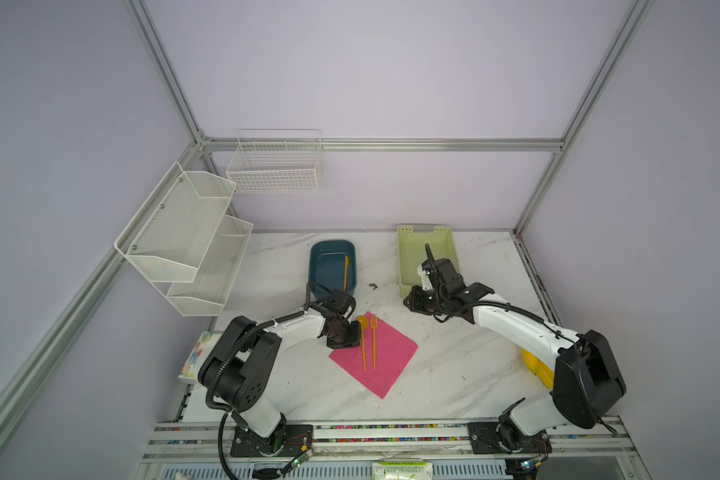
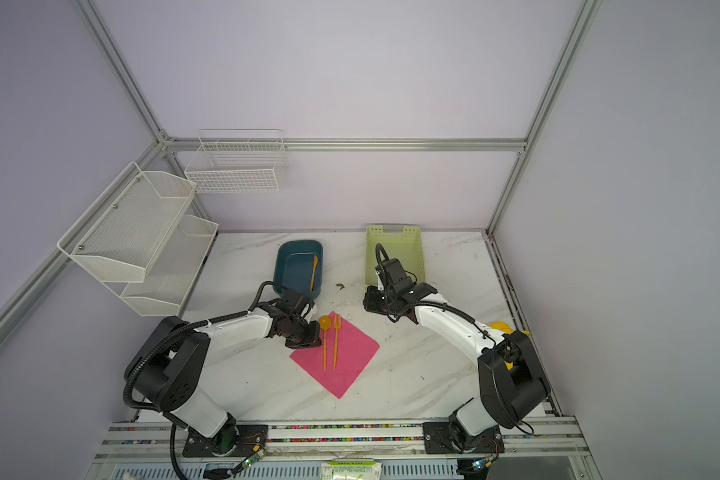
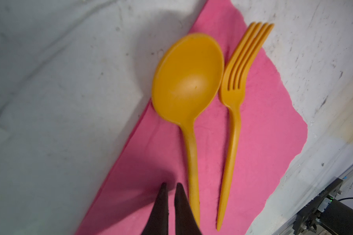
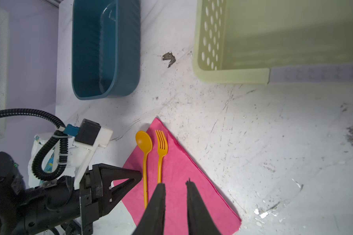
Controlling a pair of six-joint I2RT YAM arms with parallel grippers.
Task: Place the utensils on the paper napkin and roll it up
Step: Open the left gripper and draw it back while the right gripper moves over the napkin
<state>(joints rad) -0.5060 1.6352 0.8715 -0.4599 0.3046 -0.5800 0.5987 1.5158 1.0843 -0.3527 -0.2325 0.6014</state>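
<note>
The pink paper napkin (image 1: 387, 357) (image 2: 350, 361) lies flat like a diamond in the middle of the table. An orange spoon (image 1: 363, 340) (image 3: 189, 81) and an orange fork (image 1: 374, 340) (image 3: 232, 126) rest side by side on its left part, their heads toward the back. A third orange utensil, the knife (image 1: 346, 270) (image 2: 314, 272), lies in the blue bin (image 1: 321, 257). My left gripper (image 1: 356, 338) (image 3: 170, 185) hangs shut and empty just left of the spoon's handle. My right gripper (image 1: 409, 301) (image 4: 175, 185) hovers open and empty, behind the napkin's right side.
A pale green basket (image 1: 408, 257) stands at the back right, right behind my right arm. Yellow bananas (image 1: 535, 365) lie at the right edge, a floral packet (image 1: 194, 359) at the left edge. White wire shelves (image 1: 184, 237) hang on the left wall.
</note>
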